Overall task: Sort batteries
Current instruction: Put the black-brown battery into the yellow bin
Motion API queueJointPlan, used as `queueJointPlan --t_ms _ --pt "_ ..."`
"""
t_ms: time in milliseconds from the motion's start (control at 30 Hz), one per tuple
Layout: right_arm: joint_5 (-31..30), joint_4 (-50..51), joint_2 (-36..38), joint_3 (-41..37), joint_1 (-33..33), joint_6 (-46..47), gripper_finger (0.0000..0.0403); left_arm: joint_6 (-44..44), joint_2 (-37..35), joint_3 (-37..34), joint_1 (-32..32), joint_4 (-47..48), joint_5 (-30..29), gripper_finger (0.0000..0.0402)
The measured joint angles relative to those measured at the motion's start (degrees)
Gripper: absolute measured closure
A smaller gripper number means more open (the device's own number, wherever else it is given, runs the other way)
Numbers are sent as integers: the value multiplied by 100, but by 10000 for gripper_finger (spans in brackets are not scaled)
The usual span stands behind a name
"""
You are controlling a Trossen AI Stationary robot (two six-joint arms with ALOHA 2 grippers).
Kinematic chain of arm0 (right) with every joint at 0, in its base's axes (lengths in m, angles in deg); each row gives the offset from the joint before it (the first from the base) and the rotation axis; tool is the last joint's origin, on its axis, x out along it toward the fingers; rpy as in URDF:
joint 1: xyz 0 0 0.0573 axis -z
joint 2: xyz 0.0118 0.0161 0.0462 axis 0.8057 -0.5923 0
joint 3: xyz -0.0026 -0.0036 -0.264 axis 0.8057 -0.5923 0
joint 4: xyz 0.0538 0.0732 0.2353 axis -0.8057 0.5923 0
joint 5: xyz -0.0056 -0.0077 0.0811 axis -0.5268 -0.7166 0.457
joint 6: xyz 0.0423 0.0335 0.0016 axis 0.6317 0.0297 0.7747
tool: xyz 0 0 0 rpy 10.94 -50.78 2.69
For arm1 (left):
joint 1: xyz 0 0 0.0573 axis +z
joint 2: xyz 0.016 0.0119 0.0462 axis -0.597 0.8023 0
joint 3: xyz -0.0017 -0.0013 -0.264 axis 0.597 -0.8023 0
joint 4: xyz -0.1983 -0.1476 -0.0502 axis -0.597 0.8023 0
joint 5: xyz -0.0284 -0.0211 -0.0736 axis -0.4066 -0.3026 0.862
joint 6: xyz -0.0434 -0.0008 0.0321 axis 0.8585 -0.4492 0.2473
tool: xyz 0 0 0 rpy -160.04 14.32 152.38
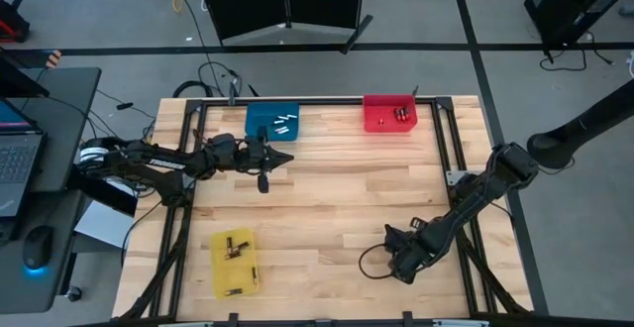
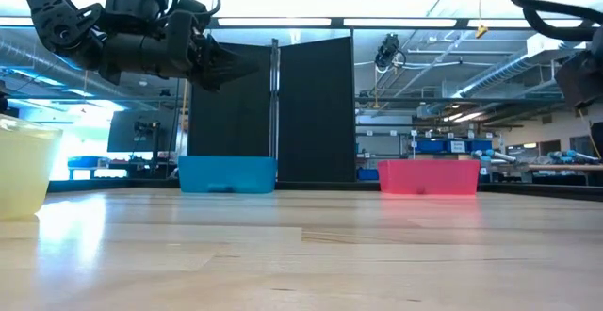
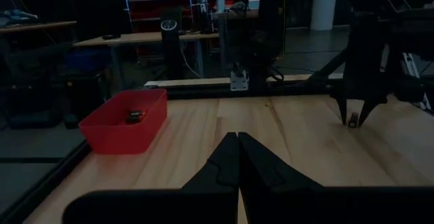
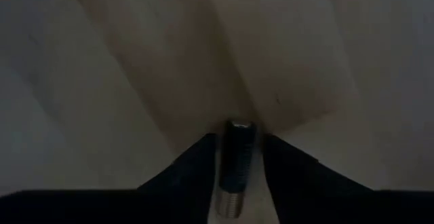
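A workshop: storage shelving point(image 2: 443, 146), workbenches point(image 3: 122, 41), concrete floor point(image 1: 119, 59).

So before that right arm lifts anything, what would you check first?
1. Battery sits between the right gripper's fingers: ok, with a gap showing on each side.
2. Fingers clamped on it: not ok, not clamped yet.
3. Left gripper out of the way: ok, fingers shut, raised near the blue bin.
4. Bare table between the right arm and the bins: ok.
5. Which bin this battery belongs in, blue, red bin or yellow bin: cannot tell.
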Motion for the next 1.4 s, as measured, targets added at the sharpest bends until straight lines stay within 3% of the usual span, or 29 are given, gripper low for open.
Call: queueJointPlan --t_ms 200,267,400,567,800,1000,1200,1400 --pt "-49 -64 61 -31 201 -774 344 278 0 0 -4 -67 -6 396" --pt "-342 -102 124 -46 358 -1214 349 437 0 0 -43 -277 -10 396" --pt "-1673 -331 197 -53 861 -2185 349 599 0 -1 -236 -619 -4 396" --pt "-1939 -1888 199 -192 1682 -3786 349 698 0 -35 -538 -702 -4 396" --pt "-1747 -5078 199 -728 2749 -5870 349 707 0 -37 -799 -862 -1 396" --pt "-1158 -7444 201 -989 3458 -6859 349 779 0 -37 -824 -877 -4 396" --pt "-657 -8700 205 -989 3759 -7404 349 882 0 -37 -998 -794 38 384" --pt "-595 -9023 210 -987 3775 -7669 349 875 4 78 -1307 -530 -99 342"
